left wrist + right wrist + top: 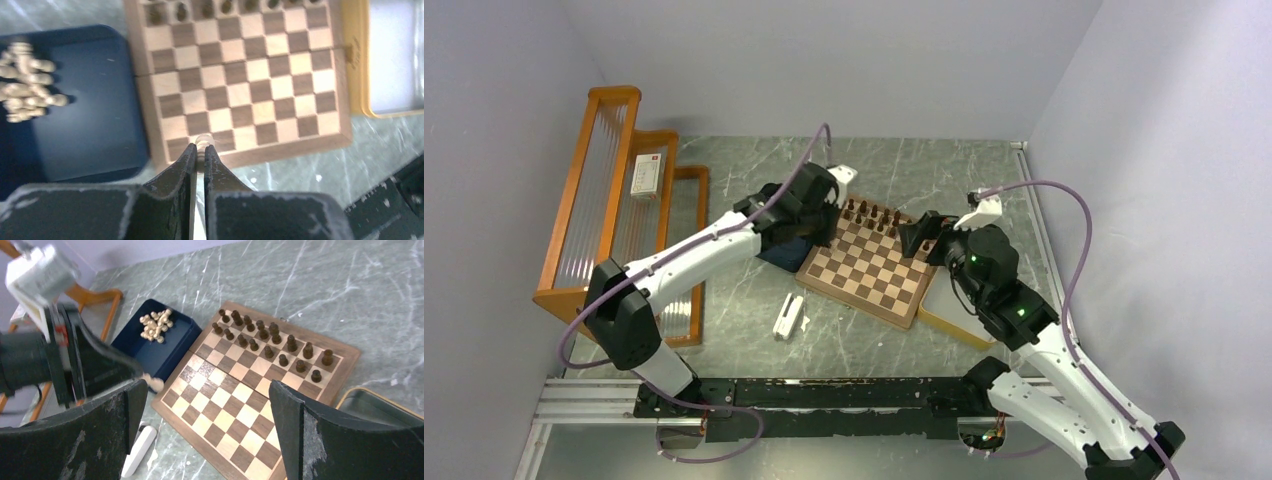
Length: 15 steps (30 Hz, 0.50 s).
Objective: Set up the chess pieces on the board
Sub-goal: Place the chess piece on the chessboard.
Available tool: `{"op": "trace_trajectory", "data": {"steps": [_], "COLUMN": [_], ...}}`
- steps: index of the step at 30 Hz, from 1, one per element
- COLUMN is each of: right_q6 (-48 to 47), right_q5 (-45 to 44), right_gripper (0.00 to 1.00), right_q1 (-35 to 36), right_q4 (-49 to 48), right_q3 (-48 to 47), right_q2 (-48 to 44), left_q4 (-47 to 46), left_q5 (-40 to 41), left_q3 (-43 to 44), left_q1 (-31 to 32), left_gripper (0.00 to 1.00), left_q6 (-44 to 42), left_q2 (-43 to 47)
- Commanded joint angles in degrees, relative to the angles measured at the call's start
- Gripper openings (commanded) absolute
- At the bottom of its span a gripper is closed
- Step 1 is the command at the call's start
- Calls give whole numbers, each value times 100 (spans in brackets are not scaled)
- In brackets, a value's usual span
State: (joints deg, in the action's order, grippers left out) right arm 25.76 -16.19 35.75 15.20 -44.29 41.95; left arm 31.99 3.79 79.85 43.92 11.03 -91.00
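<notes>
Top view's bright and even, pretty sharp, with only soft shadows on the table (744, 300) and no glare off the board (869, 268). Left wrist view is mushy. The pale pieces (27, 82) in the blue tray (95, 130) smear together, the piece (202, 141) pinched in the left end effector (199, 148) is a blur, and the yellow tray (356, 60) is blown out inside. Right wrist view's crisper, though its own fingers (95, 440) up close are soft.

Grey marbled surface (744, 300): board (871, 268) between dark blue tray (155, 352) and yellow-rimmed tray (359, 90); white block (789, 317) near board; orange rack (614, 96) aside.
</notes>
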Motion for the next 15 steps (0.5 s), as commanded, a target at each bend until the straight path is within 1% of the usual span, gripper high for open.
{"op": "trace_trajectory", "data": {"steps": [1,8,11,15], "right_q6": [160,303,297,307], "right_q5": [-630,-1095,-1242,-1343], "right_gripper": [96,96,96,96], "right_q1": [21,21,21,21], "right_q4": [294,393,429,442], "right_q3": [-161,-89,-80,-47], "right_q2": [-300,-796,-946,-1047], "left_q4": [-102,-174,-126,-186], "left_q5": [-45,359,694,1019], "left_q3": [-190,-152,1,101], "left_q1": [629,1504,1898,2169], "left_gripper": [5,5,5,5], "left_q6": [337,539,571,610], "left_q2": [87,-287,-467,-669]}}
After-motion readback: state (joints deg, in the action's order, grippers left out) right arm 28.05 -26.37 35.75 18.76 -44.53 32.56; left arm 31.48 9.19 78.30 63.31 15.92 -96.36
